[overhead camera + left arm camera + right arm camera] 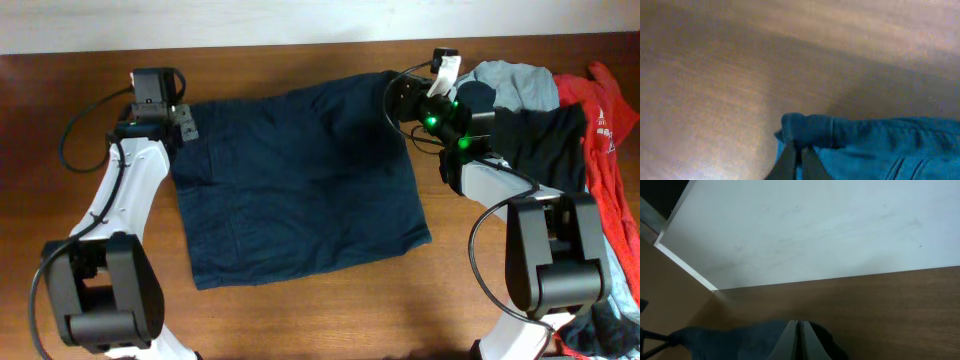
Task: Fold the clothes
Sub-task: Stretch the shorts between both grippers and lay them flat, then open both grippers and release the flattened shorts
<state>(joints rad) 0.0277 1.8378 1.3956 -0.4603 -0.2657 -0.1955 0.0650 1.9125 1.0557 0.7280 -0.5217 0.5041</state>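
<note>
The clothes (pixel 300 180), dark navy shorts, are held up by their two far corners over the middle of the wooden table (pixel 320 320). My left gripper (pixel 184 124) sits at their far left corner. In the left wrist view its fingers (pixel 790 159) are pinched together on a bunched edge of the blue cloth (pixel 880 145). My right gripper (pixel 400 92) sits at the far right corner. In the right wrist view its fingers (pixel 791 335) are pressed together at the edge of the dark cloth (pixel 730 337), which spreads under and left of the tips.
A heap of other garments lies at the right edge: a black one (pixel 540 140), a red shirt (pixel 605 130) and a grey-blue piece (pixel 510 85). A white wall (pixel 300 20) runs along the table's far edge.
</note>
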